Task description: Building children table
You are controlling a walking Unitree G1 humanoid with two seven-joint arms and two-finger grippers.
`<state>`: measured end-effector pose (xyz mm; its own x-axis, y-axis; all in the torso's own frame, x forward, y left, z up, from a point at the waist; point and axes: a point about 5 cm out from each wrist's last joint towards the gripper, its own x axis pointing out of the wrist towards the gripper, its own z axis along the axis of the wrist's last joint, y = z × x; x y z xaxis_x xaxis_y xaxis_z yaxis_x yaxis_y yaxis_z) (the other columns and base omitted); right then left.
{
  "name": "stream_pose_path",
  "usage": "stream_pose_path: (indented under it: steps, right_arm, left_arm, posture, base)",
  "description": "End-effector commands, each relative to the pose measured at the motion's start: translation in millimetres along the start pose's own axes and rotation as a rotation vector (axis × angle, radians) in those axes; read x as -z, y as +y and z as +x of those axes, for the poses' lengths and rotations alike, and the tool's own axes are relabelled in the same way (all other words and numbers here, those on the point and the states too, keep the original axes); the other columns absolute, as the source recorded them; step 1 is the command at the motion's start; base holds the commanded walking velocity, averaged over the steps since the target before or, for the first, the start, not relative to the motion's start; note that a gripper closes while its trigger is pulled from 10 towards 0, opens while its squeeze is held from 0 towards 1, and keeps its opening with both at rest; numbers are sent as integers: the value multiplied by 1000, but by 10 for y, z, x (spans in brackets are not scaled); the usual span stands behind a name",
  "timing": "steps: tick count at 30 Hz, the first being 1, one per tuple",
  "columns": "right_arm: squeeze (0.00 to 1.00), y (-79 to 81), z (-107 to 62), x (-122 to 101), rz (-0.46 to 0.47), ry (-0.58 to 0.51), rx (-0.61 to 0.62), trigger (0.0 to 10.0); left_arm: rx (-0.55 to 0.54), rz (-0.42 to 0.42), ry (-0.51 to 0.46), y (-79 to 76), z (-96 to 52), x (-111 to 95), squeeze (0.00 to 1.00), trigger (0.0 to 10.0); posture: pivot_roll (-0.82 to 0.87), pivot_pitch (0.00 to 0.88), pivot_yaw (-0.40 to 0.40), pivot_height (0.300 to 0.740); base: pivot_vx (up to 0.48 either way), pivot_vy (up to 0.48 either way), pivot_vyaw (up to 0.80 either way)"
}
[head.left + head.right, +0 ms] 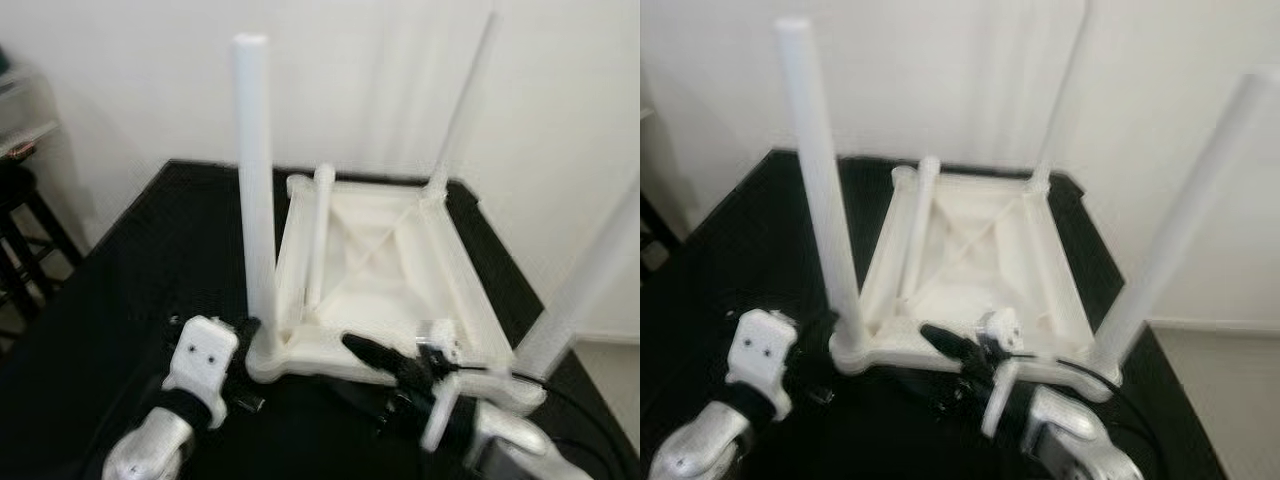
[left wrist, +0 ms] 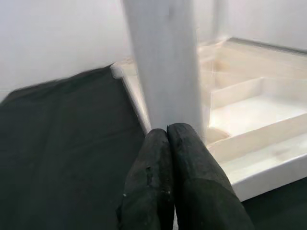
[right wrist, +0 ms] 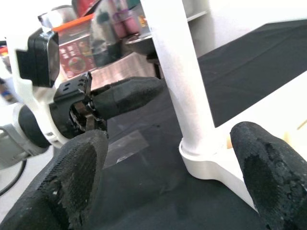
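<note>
- Tabletop (image 1: 120,290) under black cloth takes up the lower two thirds of the left eye view, with a white wall (image 1: 360,70) behind it across the top.
- A white children's table (image 1: 375,275) lies upside down at the centre of the frame, its ribbed underside facing up, with diagonal braces crossing inside the rectangular frame.
- Three white round legs stand up from its corners: the near left leg (image 1: 255,190) rises tallest at centre left, the near right leg (image 1: 590,275) leans toward the right edge of the frame, and the far right leg (image 1: 462,100) runs thin toward the upper right; a fourth leg lies loose inside the frame.
- The left gripper (image 2: 168,143), at the lower left of the eye views beside the base of the near left leg, has its two black fingers pressed together; in the left wrist view their tips sit just in front of that leg, though I cannot tell if they touch it.
- The right gripper (image 3: 168,143), at the lower centre of the eye views along the table's near edge, has its fingers (image 3: 76,177) spread wide; in the right wrist view the near left leg and its corner socket stand in the gap, apart from both fingers.
- A dark stool (image 1: 25,240) stands at the left edge of the frame, beyond the tabletop.
</note>
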<state>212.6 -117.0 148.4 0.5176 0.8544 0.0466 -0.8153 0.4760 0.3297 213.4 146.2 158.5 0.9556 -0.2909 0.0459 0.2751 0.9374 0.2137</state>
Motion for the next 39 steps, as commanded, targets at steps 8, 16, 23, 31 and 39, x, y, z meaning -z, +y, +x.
stream_pose_path:
  steps: [8,16,23,31,39]
  right_arm:
    - [0,-2,-13,-12,2,-8,-15,10000]
    - [0,-3,-6,-17,5,-10,-23,10000]
    - [0,-6,-5,-28,13,-17,-28,10000]
    - [0,-58,-4,-76,34,-67,18,10000]
    - [0,-153,1,-133,22,-104,132,10000]
  left_arm:
    - [4,14,-7,0,7,4,0,10000]
    - [10,19,-12,6,4,-4,0,10000]
    - [12,23,-14,4,5,-11,0,10000]
    - [19,17,-11,8,13,-19,0,10000]
    - [41,-34,-12,-20,35,-49,0,10000]
  posture:
    - [33,21,-84,740]
    - [35,21,-83,740]
    - [39,28,-85,740]
    - [39,34,-83,740]
    - [19,42,-78,740]
  base:
    - [0,-478,0]
    - [0,-480,0]
    - [0,-480,0]
    - [0,-480,0]
    - [0,-480,0]
